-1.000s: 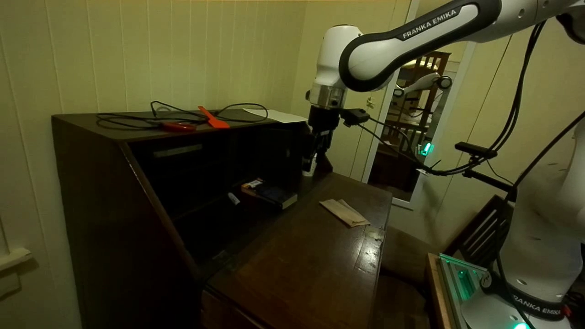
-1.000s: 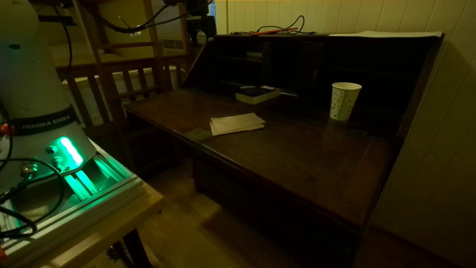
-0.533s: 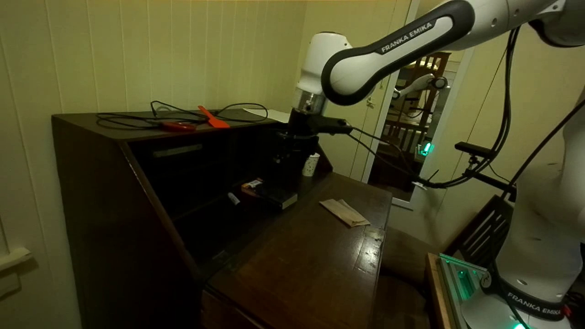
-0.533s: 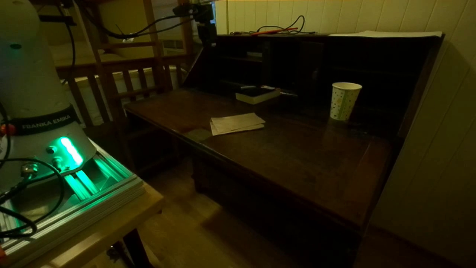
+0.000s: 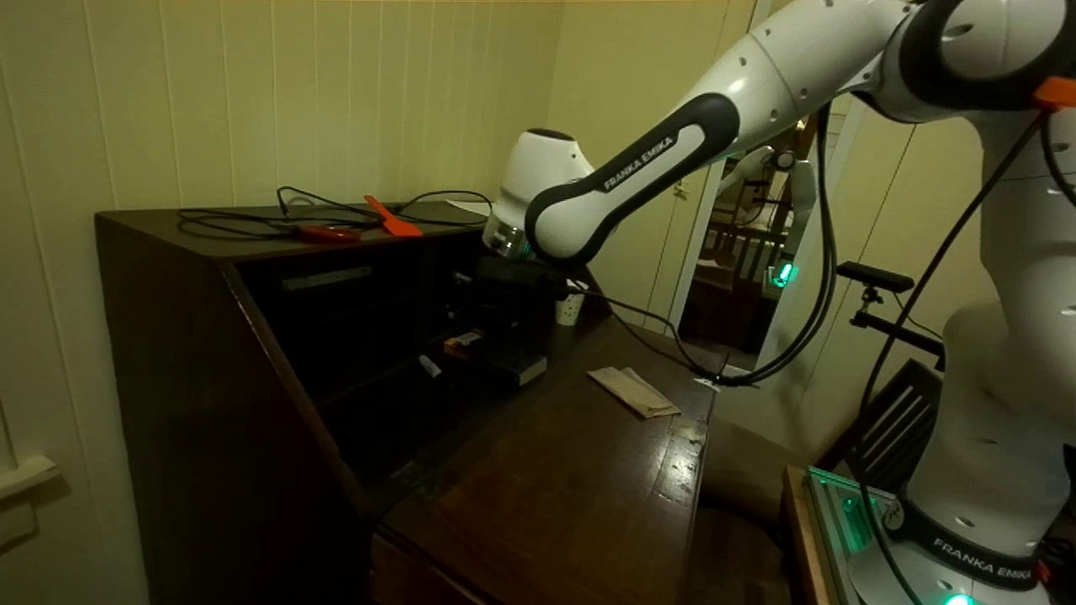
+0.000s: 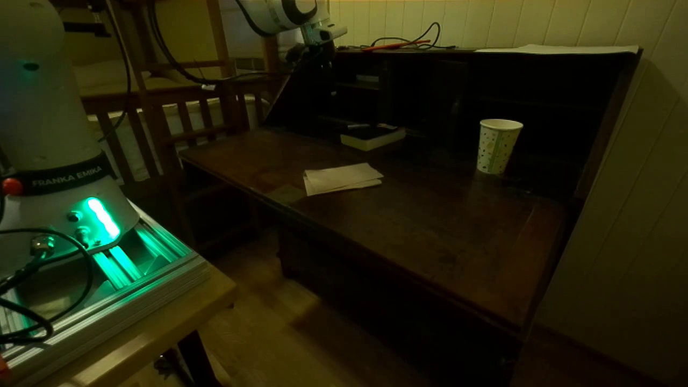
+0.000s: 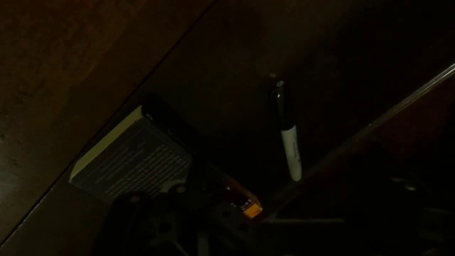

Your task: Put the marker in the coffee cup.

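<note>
- Marker (image 7: 288, 131) and coffee cup (image 6: 499, 146) share a dark wooden drop-front desk (image 5: 538, 504): the marker lies in its shadowed interior, the cup well apart from it.
- Franka Emika Panda arm (image 5: 782, 71): the only arm, so there is no choosing which is nearer. It reaches over the desk, wrist tilted, with the claw (image 5: 486, 319) inside the dark recess.
- Claw: murky, but in the wrist view its fingers look well spread, with nothing held between them.
- Paperback (image 7: 135, 153): flat on the desk just beside the marker, partly hidden by the claw in the wrist view. A finger coming down on that side might catch it.
- Coffee cup: speckled paper, upright, mouth upward.
- Marker, smallest: capped, lying beyond the claw in the wrist view and roughly centred between its fingers. Its long axis runs almost straight away from the claw, leaning slightly; the white barrel end is nearer, the black cap farther. The barrel end is just beside a straight wooden edge (image 7: 369, 124); whether they touch I cannot tell. The pick-up seems not yet made; it probably needs a move forward and down and a small wrist turn, so the fingers close across the barrel.
</note>
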You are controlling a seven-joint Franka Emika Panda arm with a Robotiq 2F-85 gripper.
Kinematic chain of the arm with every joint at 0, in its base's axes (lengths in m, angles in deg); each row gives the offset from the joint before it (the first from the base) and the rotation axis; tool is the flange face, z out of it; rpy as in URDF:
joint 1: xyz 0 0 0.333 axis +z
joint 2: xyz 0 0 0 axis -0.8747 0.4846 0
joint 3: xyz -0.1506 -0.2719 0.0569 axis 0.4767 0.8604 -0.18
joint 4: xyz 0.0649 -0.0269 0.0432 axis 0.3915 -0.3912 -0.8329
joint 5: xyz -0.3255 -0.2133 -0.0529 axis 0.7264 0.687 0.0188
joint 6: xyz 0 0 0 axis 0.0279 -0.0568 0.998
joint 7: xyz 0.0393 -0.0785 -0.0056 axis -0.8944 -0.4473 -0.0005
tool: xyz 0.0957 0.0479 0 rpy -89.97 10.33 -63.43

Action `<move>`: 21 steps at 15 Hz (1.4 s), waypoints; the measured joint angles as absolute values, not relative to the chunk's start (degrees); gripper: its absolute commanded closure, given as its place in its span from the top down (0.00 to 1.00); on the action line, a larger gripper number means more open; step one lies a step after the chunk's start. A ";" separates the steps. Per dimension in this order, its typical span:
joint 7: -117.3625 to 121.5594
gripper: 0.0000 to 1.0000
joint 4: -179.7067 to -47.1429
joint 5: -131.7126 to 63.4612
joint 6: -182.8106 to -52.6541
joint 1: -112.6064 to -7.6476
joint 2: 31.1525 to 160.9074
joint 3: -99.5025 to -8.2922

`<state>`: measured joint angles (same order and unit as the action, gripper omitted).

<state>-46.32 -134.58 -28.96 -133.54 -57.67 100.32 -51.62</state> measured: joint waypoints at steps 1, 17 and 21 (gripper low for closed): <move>-49.67 1.00 -132.72 -27.71 -133.30 -56.43 102.70 -49.71; -43.81 0.94 -128.05 -30.94 -133.92 -55.99 112.25 -51.38; -41.22 0.68 -124.29 -30.97 -133.92 -56.05 115.21 -50.65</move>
<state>-41.22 -124.29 -30.97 -133.92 -56.05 115.21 -50.65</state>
